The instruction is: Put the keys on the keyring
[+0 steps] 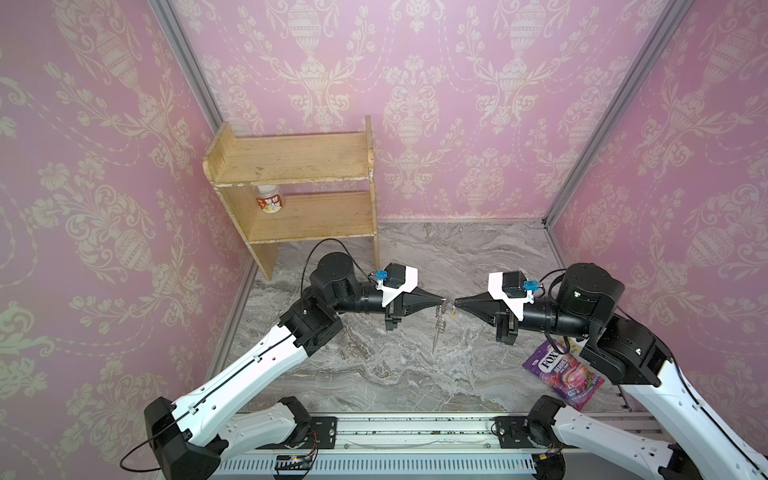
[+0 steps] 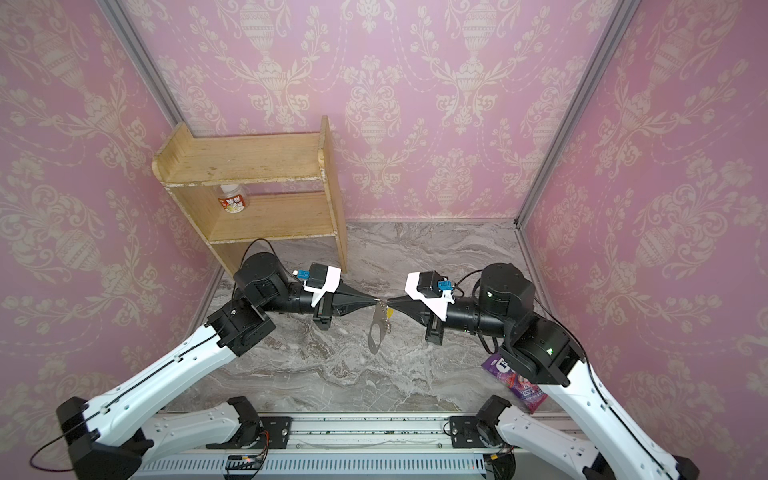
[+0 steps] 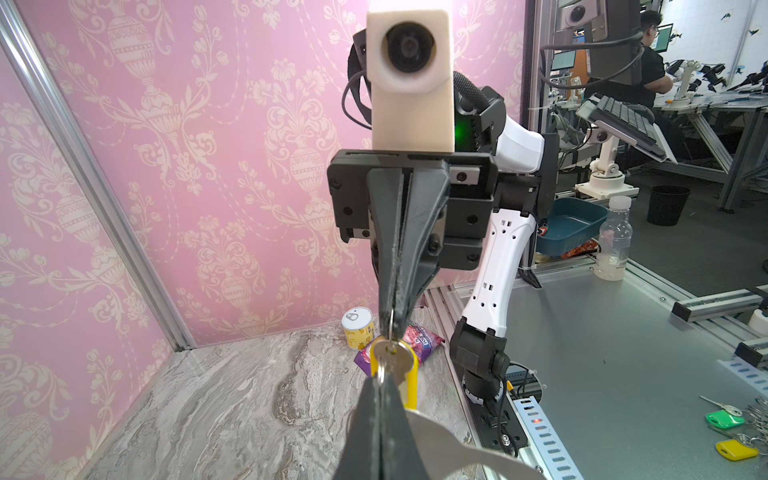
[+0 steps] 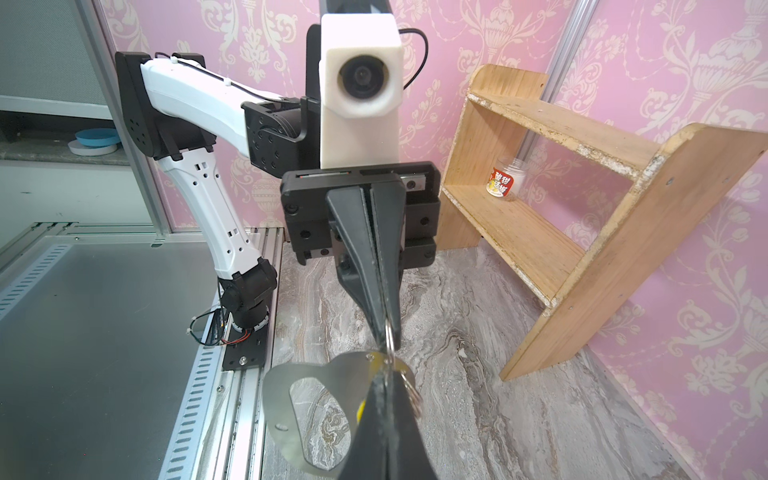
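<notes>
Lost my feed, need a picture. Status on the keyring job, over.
Both shut: left gripper on keyring, right gripper on key tag, tips meeting in mid-air. Keyring hangs clear of table. Off to the side, purple packet; nothing blocking.

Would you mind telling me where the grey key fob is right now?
In both top views the grey key fob hangs mid-air near the centre, just below where the left gripper and right gripper meet.

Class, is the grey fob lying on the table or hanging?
Hanging: the fob dangles in mid-air, table visible through its cutout.
</notes>
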`<action>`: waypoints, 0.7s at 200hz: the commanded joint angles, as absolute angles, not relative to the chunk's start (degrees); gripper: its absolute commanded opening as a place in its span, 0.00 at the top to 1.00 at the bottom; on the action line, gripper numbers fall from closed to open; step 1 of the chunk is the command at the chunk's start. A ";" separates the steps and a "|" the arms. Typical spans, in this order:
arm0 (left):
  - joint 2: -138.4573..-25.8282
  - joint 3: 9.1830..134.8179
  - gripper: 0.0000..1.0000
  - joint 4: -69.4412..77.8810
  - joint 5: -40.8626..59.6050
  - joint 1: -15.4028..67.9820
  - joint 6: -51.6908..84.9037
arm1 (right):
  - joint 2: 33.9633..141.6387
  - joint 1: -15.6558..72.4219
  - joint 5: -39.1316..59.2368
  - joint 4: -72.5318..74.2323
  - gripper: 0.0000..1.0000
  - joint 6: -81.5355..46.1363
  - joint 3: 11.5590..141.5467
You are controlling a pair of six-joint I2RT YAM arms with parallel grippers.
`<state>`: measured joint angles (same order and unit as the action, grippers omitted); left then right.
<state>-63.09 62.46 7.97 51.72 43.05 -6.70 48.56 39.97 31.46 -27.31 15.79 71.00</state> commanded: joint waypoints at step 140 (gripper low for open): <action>-61.87 61.68 1.00 8.80 49.59 43.89 -9.13 | 48.96 40.78 30.86 -25.30 1.00 13.80 71.73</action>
